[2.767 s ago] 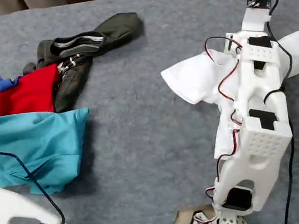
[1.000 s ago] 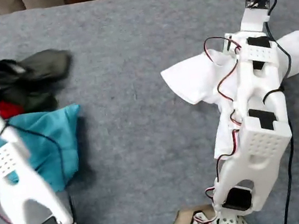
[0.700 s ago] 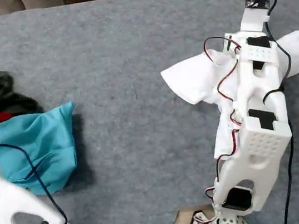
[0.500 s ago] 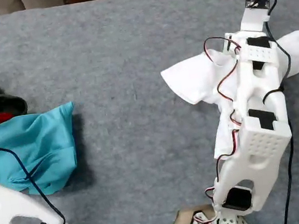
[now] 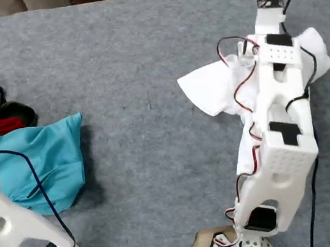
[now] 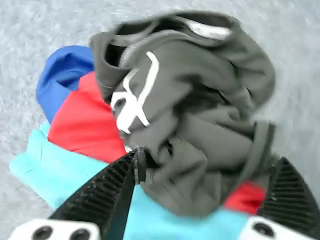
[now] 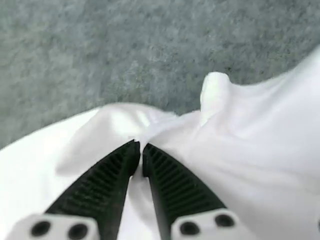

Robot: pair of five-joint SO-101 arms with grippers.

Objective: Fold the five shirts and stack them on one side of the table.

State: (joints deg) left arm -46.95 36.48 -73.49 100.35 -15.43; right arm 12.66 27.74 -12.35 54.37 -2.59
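You have soft, even light from above over the grey table (image 5: 141,46). In the high view the teal shirt (image 5: 46,157) casts a short dark shadow along its right edge. The white shirt (image 7: 260,150) glares bright in your right wrist view.

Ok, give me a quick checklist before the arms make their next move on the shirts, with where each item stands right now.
1. Right gripper shut on white shirt: ok, cloth puckers at its tips.
2. Left gripper open over dark olive shirt: ok.
3. White shirt folded: not ok, it lies rumpled.
4. Dark olive shirt, red shirt, blue shirt and teal shirt separated: not ok, heaped together.
5. Bare table between the arms for folding: ok.
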